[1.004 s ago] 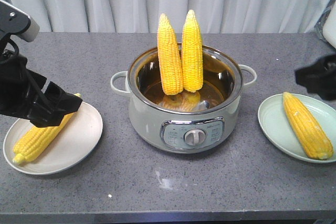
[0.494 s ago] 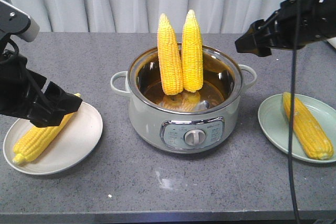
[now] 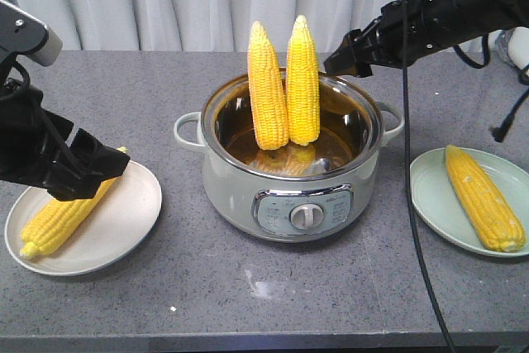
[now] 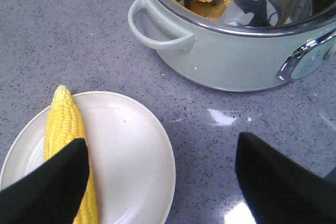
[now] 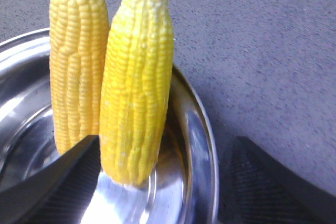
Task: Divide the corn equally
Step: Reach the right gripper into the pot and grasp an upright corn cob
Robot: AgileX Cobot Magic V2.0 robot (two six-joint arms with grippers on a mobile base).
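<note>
The right gripper (image 3: 340, 62) has swung further left since half a second ago. It now hangs over the far right rim of the pot (image 3: 293, 192), just beside the two upright cobs. The left gripper (image 3: 91, 167) has stayed where it was.

The right gripper's fingers (image 5: 52, 187) are spread wide and hold nothing, with the right-hand cob (image 3: 303, 80) close in front of them. That cob and the left-hand cob (image 3: 266, 87) stand side by side in the pot, butts down, their pale tips well above the rim.

The left gripper is also spread and empty, with one finger (image 4: 47, 182) over the third cob (image 3: 58, 219). This cob lies on the cream plate (image 3: 124, 221) at the left. The fourth cob (image 3: 485, 198) lies on the pale green plate (image 3: 430, 196) at the right. Pot and plates all sit on the grey counter (image 3: 264, 295).
</note>
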